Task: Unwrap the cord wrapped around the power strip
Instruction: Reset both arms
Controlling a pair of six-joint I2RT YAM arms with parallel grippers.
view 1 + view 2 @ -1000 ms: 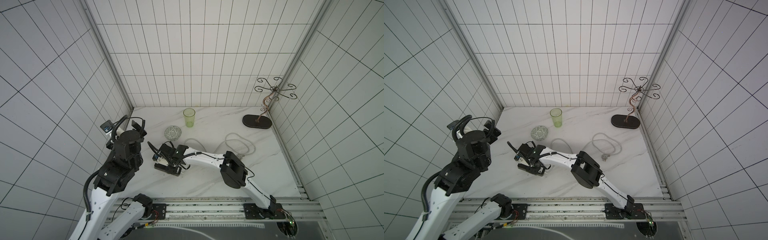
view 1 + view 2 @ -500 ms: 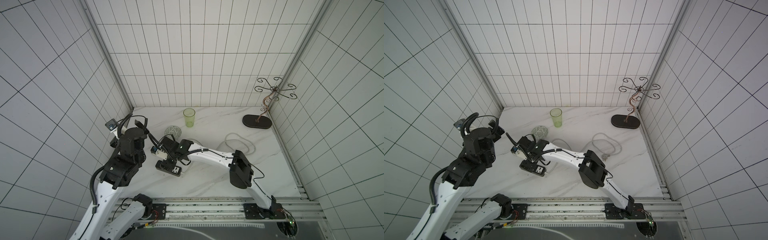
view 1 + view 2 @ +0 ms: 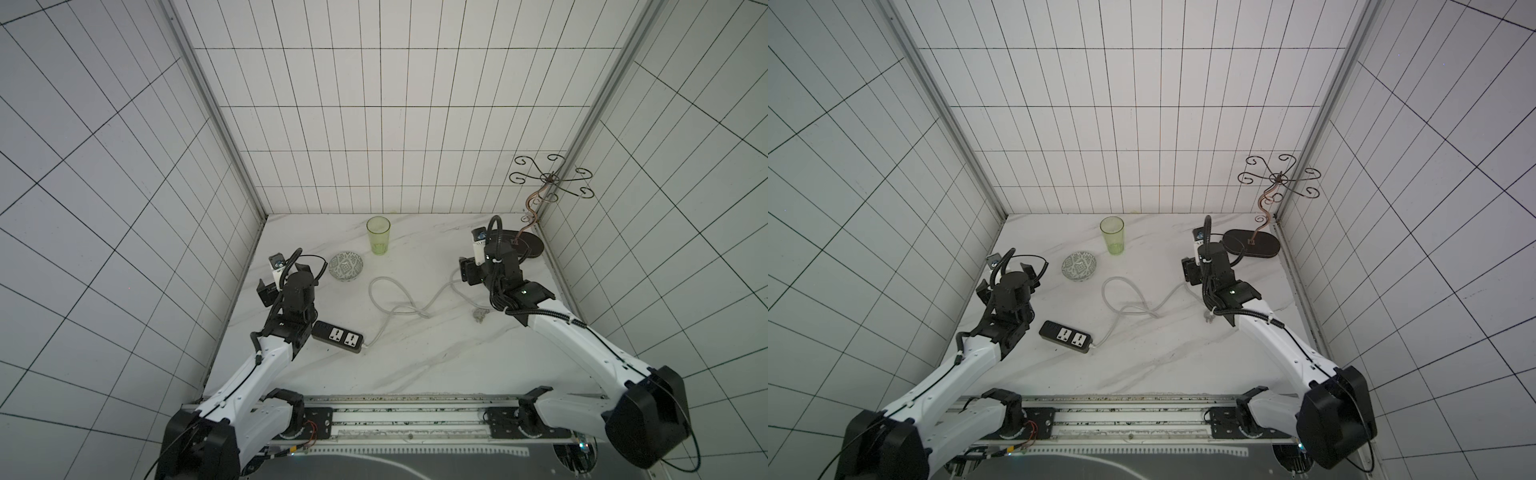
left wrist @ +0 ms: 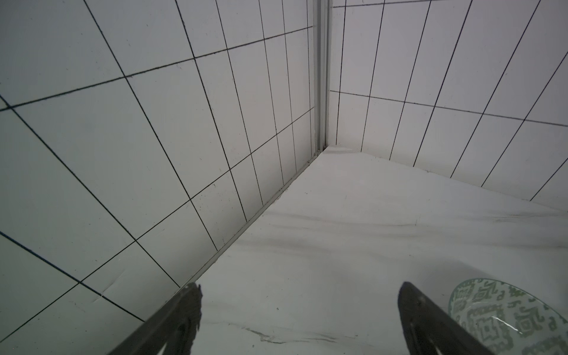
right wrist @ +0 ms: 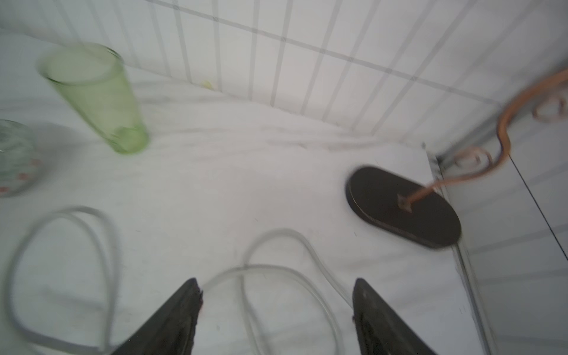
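The power strip (image 3: 338,336) (image 3: 1070,337) lies flat on the marble top with its white sockets up and no cord around it. The light-grey cord (image 3: 386,279) (image 5: 276,231) leaves its right end and runs in loose loops across the table. It ends in a grey plug (image 3: 480,314) (image 3: 1209,316). My right gripper (image 5: 276,284) hangs open above the cord's loops at the right and holds nothing. My left gripper (image 4: 299,290) is open and empty. It stands just left of the strip and points at the back left corner.
A patterned bowl (image 3: 346,266) (image 4: 507,316) sits behind the strip, close to my left gripper. A green glass (image 3: 378,235) (image 5: 98,101) stands at the back. A dark oval stand base (image 3: 530,247) (image 5: 402,206) with a curly wire tree fills the back right corner. Tiled walls enclose three sides.
My right arm has pulled back from the power strip on the left to the right side, and its jaws have opened wider. The strip now lies bare with the cord spread out.
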